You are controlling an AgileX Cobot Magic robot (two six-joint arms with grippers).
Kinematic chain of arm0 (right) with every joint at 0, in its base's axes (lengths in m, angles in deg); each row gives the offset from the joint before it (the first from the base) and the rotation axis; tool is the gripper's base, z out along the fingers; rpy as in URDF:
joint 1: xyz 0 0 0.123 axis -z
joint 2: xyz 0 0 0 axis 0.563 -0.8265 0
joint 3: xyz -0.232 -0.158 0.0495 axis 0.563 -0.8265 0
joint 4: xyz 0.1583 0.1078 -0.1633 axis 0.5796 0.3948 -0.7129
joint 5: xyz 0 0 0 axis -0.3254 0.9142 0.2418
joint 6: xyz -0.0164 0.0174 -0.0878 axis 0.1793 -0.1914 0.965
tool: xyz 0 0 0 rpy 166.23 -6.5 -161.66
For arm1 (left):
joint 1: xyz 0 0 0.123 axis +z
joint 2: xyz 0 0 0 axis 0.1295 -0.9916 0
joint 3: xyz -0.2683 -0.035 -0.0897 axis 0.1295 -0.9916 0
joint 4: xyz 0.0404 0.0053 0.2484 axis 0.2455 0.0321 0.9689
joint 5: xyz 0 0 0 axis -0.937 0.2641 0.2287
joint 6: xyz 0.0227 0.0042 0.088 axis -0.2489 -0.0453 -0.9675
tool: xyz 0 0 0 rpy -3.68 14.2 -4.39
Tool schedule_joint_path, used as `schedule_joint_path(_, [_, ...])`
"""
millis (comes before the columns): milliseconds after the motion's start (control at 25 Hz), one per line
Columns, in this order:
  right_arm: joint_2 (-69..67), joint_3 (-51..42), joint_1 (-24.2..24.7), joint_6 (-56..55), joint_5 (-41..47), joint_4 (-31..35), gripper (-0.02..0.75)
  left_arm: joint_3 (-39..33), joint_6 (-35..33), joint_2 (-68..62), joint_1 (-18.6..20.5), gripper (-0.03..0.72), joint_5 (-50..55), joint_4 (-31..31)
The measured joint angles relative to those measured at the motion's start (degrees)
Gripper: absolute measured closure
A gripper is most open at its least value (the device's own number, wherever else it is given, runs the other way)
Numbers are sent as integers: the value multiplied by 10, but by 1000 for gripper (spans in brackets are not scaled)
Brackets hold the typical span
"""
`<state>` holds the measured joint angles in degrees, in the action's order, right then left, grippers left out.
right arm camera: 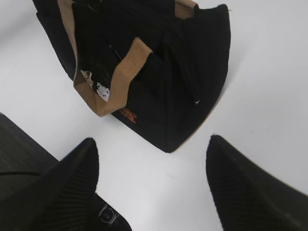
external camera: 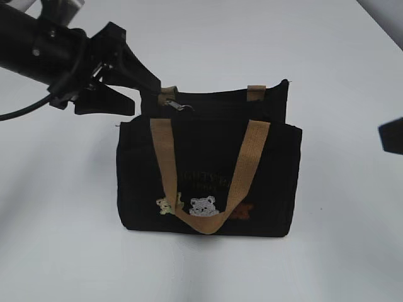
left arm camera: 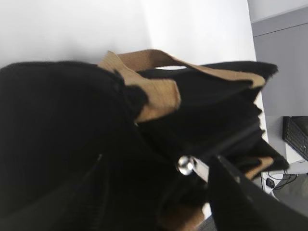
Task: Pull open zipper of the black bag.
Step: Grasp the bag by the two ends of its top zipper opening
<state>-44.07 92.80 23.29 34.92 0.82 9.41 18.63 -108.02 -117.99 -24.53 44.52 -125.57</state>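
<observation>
The black bag (external camera: 208, 182) stands upright mid-table, its tan handles and bear patches facing the exterior camera. Its zipper pull, a small silver tab (external camera: 179, 106), lies free at the left end of the top edge. My left gripper (external camera: 147, 97) hovers at the bag's top left corner, open, its fingertips just left of the tab. In the left wrist view the tab (left arm camera: 186, 165) gleams beside one dark finger (left arm camera: 240, 202) with nothing pinched. My right gripper (right arm camera: 153, 144) is open above the table, short of the bag's (right arm camera: 183, 72) lower corner and holding nothing.
The white table (external camera: 63, 239) stretches all around the bag. In the exterior view the right gripper (external camera: 391, 135) shows only as a dark tip at the right edge. Beyond the table edge are dark flooring (right arm camera: 19, 154) and office equipment (left arm camera: 296, 134).
</observation>
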Motion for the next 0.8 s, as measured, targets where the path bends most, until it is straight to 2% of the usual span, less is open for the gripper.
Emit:
schedule_joint_path(120, [-80,49,-34,22,-3,0,199,30,7,-48,-2,207,-7,0])
schedule_joint_path(200, [-119,81,-59,37,-3,0,199,46,10,-69,-2,239,-12,0])
schedule_joint_path(280, [-161,112,-83,51,-3,0,199,57,11,-78,-2,312,-21,0])
schedule_joint_path(440, [-234,165,-135,72,-10,1,199,66,4,-78,-2,510,-27,3])
schedule_joint_path(600, [-308,210,-182,98,-34,-1,199,67,-5,-80,-2,659,-25,8])
schedule_joint_path(800, [-396,256,-217,127,-66,-7,199,67,-7,-80,-2,671,-17,4])
